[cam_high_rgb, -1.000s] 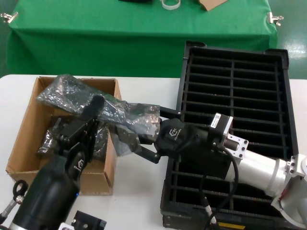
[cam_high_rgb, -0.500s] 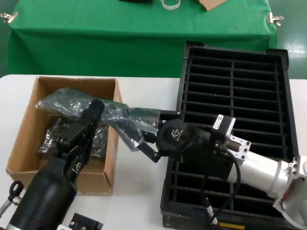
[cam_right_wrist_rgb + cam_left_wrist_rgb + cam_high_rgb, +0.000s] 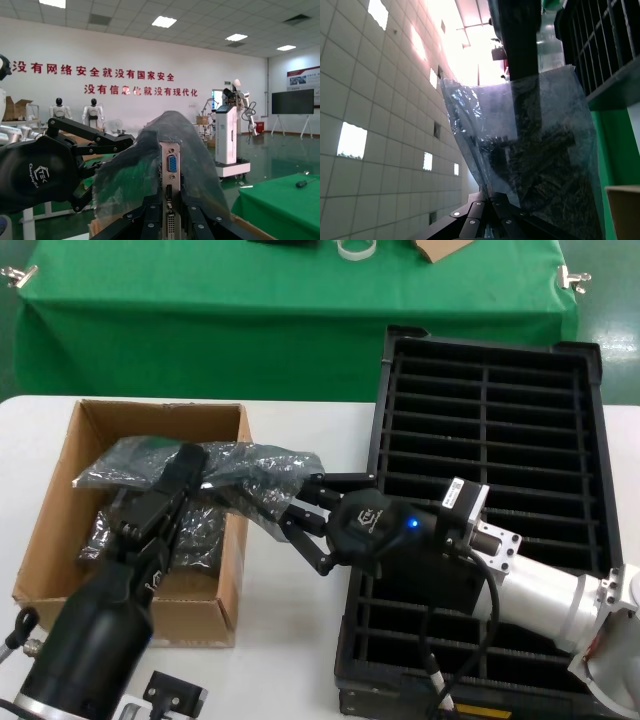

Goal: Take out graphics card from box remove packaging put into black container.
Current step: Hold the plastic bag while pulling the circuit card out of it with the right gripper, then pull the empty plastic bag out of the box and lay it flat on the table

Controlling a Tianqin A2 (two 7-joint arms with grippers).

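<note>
The graphics card (image 3: 170,172) shows its silver bracket with a blue port, still inside the crinkly grey packaging (image 3: 250,468). The bag hangs stretched between both grippers over the right wall of the cardboard box (image 3: 48,515). My left gripper (image 3: 190,472) is shut on the bag's far end, with the film pinched at its jaws (image 3: 492,200). My right gripper (image 3: 288,512) is shut on the card's bracket end (image 3: 170,212), the bag draped around it. The black container (image 3: 592,430) lies to the right, under my right arm, its slots bare.
More bagged cards (image 3: 110,532) lie in the bottom of the box. A green-covered table (image 3: 250,320) stands behind the white table. The small black part (image 3: 175,695) at the front edge is the camera on my left arm.
The bagged card has sunk and swung left, now lying lower and flatter over the box. My left gripper has dropped with it and my right gripper has closed, staying almost in place.
</note>
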